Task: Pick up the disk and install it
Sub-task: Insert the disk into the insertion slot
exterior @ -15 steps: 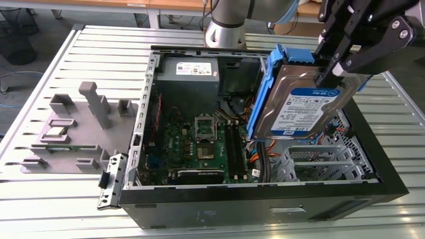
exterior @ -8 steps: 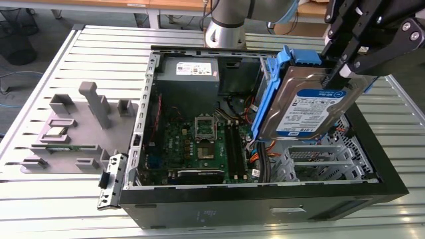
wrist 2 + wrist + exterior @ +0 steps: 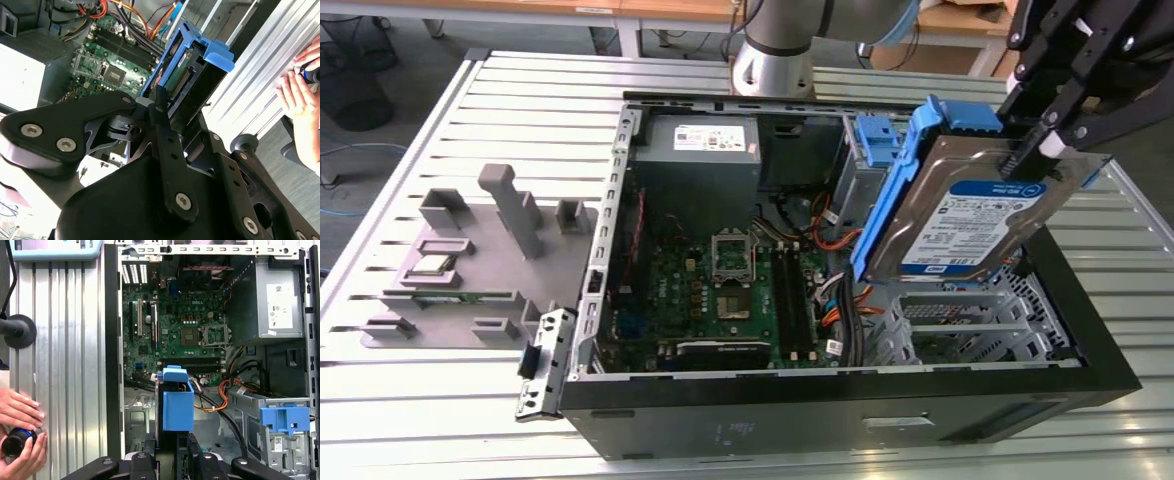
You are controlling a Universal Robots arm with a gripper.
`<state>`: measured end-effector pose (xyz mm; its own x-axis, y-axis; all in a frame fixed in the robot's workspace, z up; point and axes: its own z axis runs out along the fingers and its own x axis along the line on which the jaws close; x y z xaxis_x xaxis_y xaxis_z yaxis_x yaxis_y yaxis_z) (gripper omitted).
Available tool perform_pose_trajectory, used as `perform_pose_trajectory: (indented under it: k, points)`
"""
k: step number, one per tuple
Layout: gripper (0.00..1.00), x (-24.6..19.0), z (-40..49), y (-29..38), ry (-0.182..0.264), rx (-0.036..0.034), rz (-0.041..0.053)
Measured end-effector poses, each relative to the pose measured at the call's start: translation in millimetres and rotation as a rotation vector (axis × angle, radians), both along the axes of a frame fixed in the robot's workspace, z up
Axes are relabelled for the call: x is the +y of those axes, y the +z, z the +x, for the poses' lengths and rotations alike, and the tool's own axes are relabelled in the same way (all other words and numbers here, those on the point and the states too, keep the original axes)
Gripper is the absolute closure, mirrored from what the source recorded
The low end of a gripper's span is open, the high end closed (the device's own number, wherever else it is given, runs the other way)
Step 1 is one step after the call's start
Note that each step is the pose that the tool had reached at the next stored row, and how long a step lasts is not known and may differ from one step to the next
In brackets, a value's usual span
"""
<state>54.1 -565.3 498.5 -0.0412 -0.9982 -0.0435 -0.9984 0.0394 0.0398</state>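
- The claw (image 3: 1034, 155) slants down from the exterior view's upper right, clamped on the disk (image 3: 974, 225) at its top edge.
- The disk hangs tilted just beneath the claw, above the open case (image 3: 854, 405).

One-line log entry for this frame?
gripper: shut on disk | disk: held tilted above open computer case | install: not yet seated

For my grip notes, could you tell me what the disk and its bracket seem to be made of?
Disk: likely metal, going by its dull silver casing under a printed label. Bracket: probably plastic, evenly blue with a matte, moulded look.
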Motion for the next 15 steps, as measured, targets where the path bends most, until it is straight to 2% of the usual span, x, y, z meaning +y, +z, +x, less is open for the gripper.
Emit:
perform_pose_trajectory:
  k: [5,15]
  points:
    - [0.65,0.1,10.9,-0.1,0.0,0.0,-0.0001]
    - [0.65,0.0,12.2,-2.4,0.0,0.0,-0.0002]
